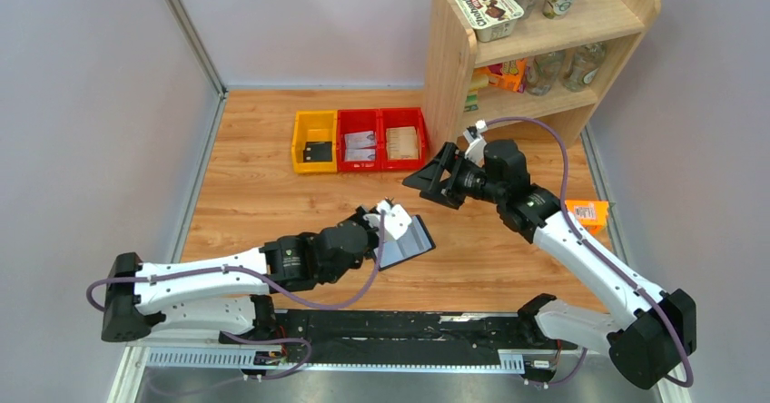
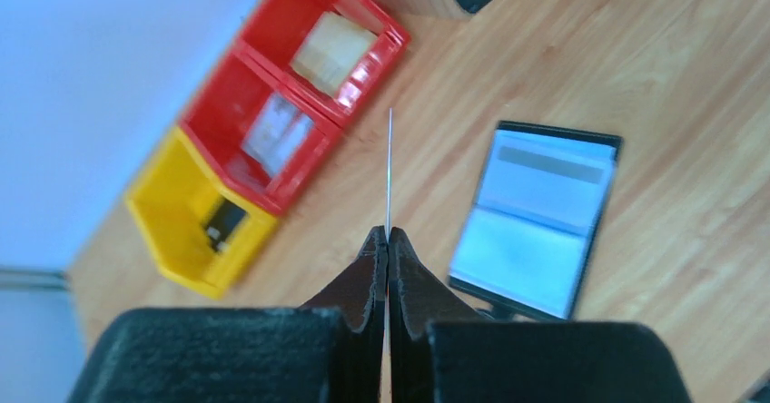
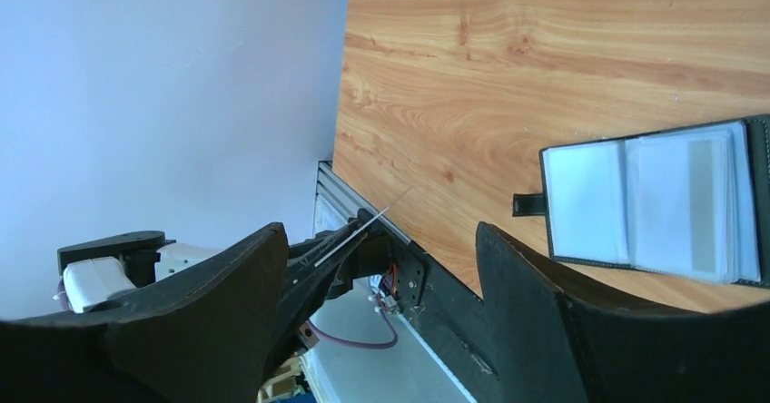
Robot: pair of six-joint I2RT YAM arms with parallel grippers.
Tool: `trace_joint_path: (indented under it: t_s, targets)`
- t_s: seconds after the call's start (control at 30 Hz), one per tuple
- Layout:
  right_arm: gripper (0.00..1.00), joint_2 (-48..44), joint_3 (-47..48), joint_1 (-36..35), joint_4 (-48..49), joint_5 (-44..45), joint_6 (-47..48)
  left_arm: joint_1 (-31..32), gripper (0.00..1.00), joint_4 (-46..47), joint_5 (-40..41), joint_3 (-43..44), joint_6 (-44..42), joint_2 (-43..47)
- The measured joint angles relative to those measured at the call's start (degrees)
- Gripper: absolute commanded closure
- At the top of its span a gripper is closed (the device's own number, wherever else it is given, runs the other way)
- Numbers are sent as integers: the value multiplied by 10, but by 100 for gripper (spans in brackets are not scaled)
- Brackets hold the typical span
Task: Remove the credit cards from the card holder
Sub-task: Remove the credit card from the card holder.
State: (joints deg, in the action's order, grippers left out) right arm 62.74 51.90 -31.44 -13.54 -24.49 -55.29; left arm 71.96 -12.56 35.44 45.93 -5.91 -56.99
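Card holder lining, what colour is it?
The card holder lining is pale grey-blue, framed in black; clearest in the left wrist view.

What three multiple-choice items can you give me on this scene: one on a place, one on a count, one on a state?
1. Where is the card holder? A on the table; B on the shelf; C under the carton.
2. How many red bins? A one; B two; C three.
3. The left pincer is: A wide open; B shut on a cup; C shut on a card.
Key: 1 A, it lies open on the wood; 2 B, both stand beside the yellow bin; 3 C, it pinches the thin card.
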Motion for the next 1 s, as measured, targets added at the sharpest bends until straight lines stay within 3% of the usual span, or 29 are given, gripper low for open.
trace_joint_path:
  t_s: [0.2,0.47,0.67,0.8,0.87,1.0]
  targets:
    - [22,-1,0,-13,-8,0,-35,54,100,72,84,0,-168,-40]
    - [33,5,-6,-43,16,0,-79,63,100,156,112,0,-276,-63]
    - [60,24,-9,-54,50,0,-105,76,100,176,112,0,-303,-73]
    - [94,39,-10,-56,70,-2,-123,80,100,181,113,-1,-305,-74]
    - [100,44,-10,-57,86,-3,-135,80,100,178,113,-3,-304,-75]
    - [100,47,-12,-57,92,-2,-144,82,64,172,115,-6,-298,-73]
